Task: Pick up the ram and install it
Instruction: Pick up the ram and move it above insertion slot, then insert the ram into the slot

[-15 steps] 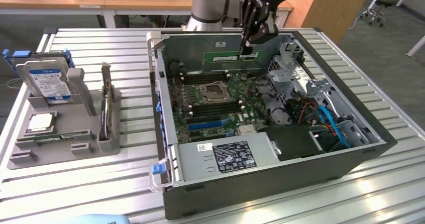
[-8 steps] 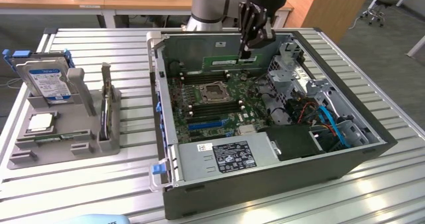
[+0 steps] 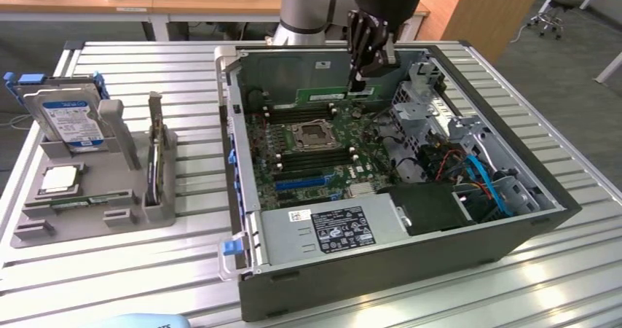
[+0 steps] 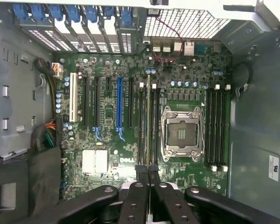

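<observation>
One claw (image 3: pixel 360 82) - pinched shut on one ram (image 3: pixel 323 93), held over the board (image 3: pixel 336 164) at the far end of the open case (image 3: pixel 389 270). On the exterior view's left, one tray (image 3: pixel 131 160) - one drive (image 3: pixel 70 120), a second ram (image 3: pixel 92 200).

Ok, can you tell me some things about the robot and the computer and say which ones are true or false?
1. The gripper is shut on the ram over the motherboard. True.
2. The hard drive is inside the computer case. False: it stands in the grey tray beside the case.
3. The processor socket on the motherboard has no chip in it. True.
4. The computer case is closed up. False: its side is off, so the motherboard shows.
</observation>
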Tool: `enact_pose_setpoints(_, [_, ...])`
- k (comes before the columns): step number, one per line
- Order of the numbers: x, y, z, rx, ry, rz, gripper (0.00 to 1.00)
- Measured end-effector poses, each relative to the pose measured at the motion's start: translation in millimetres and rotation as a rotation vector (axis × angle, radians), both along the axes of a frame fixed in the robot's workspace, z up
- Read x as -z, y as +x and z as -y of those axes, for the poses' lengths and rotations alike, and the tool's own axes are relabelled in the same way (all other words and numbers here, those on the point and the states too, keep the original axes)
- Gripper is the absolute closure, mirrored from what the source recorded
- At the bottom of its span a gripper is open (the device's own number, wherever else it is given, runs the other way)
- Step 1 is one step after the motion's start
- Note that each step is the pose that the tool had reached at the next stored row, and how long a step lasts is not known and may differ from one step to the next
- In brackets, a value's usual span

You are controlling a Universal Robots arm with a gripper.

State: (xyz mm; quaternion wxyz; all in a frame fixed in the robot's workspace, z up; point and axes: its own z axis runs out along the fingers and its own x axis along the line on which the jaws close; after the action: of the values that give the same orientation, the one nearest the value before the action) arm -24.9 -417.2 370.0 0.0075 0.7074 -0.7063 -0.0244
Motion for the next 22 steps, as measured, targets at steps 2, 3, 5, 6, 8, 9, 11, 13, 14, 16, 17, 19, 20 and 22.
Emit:
enact_pose_setpoints(2, [12.1, 0.0, 0.0, 0.000, 0.0001, 0.0000, 0.89])
enact_pose_setpoints(3, [12.3, 0.0, 0.0, 0.000, -0.0001, 0.0000, 0.89])
enact_pose_setpoints(5, [12.3, 0.0, 0.0, 0.000, -0.0001, 0.0000, 0.89])
enact_pose_setpoints(6, [12.3, 0.0, 0.0, 0.000, 0.0000, 0.0000, 0.89])
enact_pose_setpoints(8, [12.6, -0.1, -1.3, 0.001, 0.0002, 0.0001, 0.89])
enact_pose_setpoints(9, [12.7, -0.1, -3.0, 0.001, 0.0001, 0.0001, 0.89])
enact_pose_setpoints(11, [13.0, 0.0, -6.6, 0.002, 0.0000, 0.0000, 0.89])
enact_pose_setpoints(13, [13.5, 0.0, -9.6, 0.003, 0.0000, 0.0000, 0.89])
enact_pose_setpoints(14, [13.5, 0.0, -9.8, 0.003, 0.0000, 0.0000, 0.89])
enact_pose_setpoints(16, [13.5, 0.0, -9.7, 0.003, 0.0000, 0.0000, 0.89])
enact_pose_setpoints(17, [13.5, 0.0, -9.8, 0.003, 0.0001, 0.0000, 0.89])
enact_pose_setpoints(19, [13.5, 0.0, -9.8, 0.003, 0.0000, 0.0000, 0.89])
enact_pose_setpoints(20, [13.5, 0.0, -9.8, 0.003, 0.0000, 0.0000, 0.89])
enact_pose_setpoints(22, [13.5, 0.0, -9.8, 0.003, -0.0001, 0.0000, 0.89])
